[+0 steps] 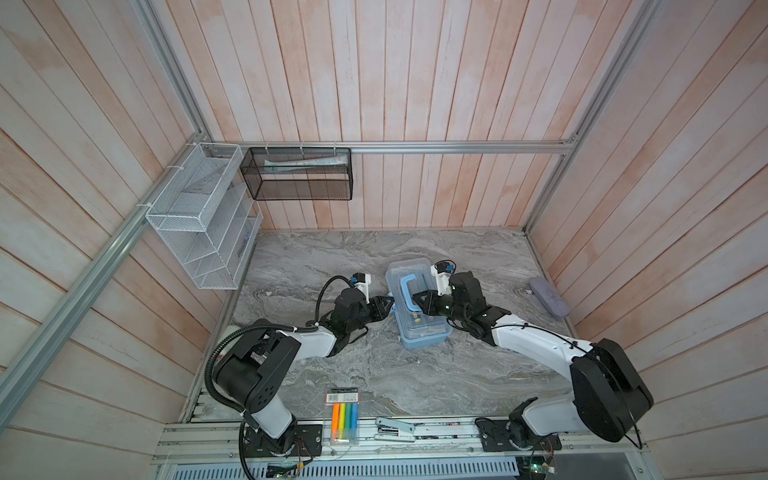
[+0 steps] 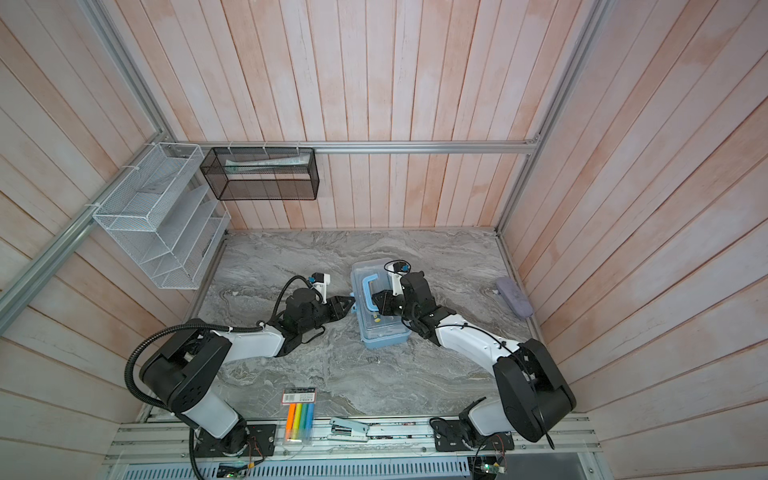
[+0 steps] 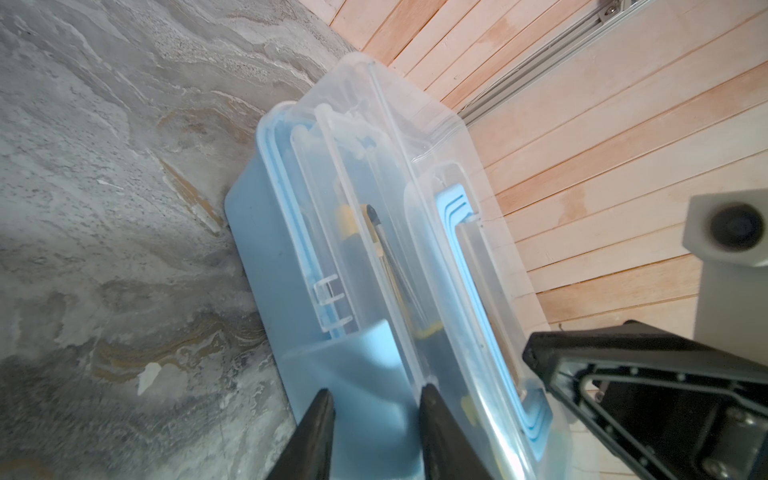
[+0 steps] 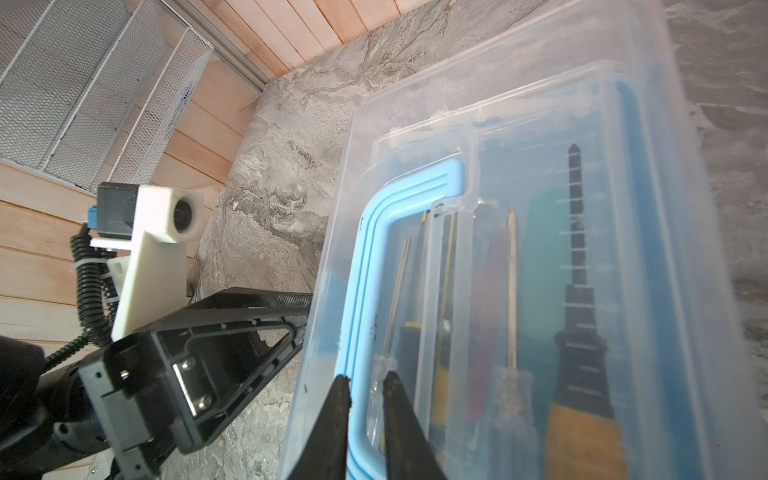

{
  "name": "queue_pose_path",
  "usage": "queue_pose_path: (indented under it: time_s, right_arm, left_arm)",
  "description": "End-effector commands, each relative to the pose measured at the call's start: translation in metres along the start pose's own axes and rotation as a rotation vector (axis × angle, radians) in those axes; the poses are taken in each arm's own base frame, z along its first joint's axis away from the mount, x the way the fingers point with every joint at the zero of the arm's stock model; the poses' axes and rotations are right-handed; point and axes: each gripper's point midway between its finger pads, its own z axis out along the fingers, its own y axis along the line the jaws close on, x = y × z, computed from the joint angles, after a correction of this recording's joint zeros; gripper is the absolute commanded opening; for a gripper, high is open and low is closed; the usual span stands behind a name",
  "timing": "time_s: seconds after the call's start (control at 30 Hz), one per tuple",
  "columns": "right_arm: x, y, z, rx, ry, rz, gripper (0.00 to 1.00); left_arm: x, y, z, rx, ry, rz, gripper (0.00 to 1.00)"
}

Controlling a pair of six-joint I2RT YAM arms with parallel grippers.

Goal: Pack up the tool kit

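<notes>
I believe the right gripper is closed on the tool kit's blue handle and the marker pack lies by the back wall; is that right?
Not quite: both top views show the marker pack at the opposite, front edge of the table. The right gripper is indeed closed on the blue handle of the tool kit.

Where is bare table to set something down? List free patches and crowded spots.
Free: the table strip between tool kit and rear wall; the front middle between tool kit and marker pack and stapler; the right side between right arm and grey-lilac case. Crowded: the centre, where left tool and right tool meet the tool kit.
</notes>
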Motion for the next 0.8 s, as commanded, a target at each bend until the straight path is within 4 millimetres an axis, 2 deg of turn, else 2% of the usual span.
queue_pose_path:
  time_s: [0.0, 0.3, 0.77]
  right_arm:
    - [0.037, -0.034, 0.005, 0.122, 0.124, 0.036, 0.19]
    - [0.038, -0.037, 0.005, 0.134, 0.126, 0.036, 0.19]
    - [0.041, -0.039, 0.006, 0.14, 0.141, 0.041, 0.19]
  left_arm:
    - [-0.005, -0.004, 0.003, 0.003, -0.018, 0.022, 0.37]
    - [-0.002, -0.001, 0.011, 0.008, -0.002, 0.008, 0.33]
    - [0.003, 0.002, 0.016, 0.013, 0.012, -0.012, 0.33]
